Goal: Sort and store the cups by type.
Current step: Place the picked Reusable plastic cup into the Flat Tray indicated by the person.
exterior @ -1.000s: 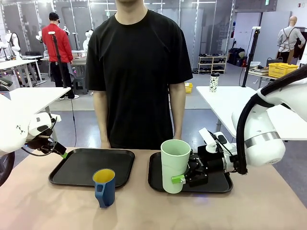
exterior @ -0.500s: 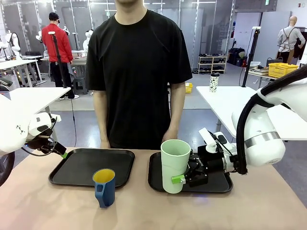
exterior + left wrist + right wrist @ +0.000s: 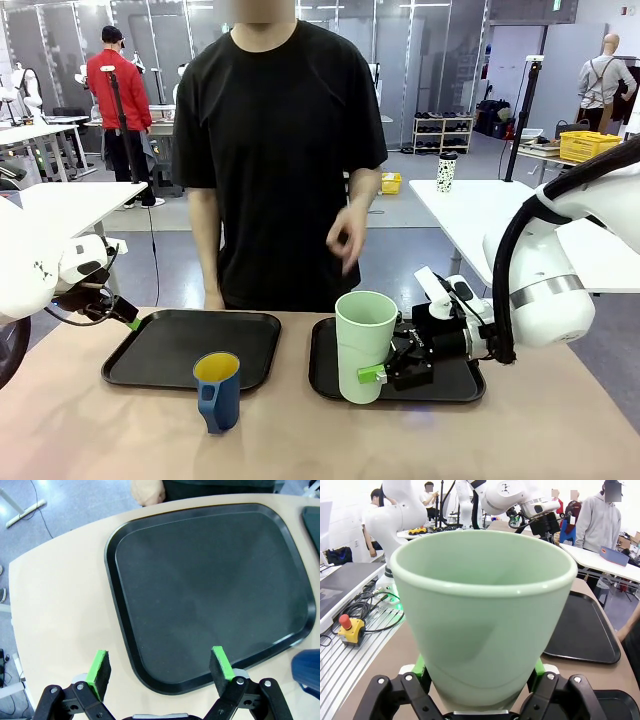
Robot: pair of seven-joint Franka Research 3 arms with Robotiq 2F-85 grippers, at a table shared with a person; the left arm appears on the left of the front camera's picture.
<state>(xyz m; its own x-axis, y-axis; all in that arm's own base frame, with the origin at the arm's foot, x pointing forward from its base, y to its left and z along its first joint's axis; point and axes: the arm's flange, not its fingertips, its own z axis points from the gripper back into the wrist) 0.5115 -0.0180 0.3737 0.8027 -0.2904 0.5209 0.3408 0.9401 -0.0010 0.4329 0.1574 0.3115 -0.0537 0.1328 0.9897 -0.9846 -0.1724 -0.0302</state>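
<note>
Two trays lie side by side on the table — left tray, right tray. The mug stands on the table just before the left tray. The tumbler is at the right tray's left end — right gripper on its right side. The person stands behind the table.

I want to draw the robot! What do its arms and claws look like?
The right arm and left arm are white, smooth and rounded; the right one wears a silver band, with a thick black cable beside it. The left gripper and right gripper are black, each tipped with two green pads.
</note>
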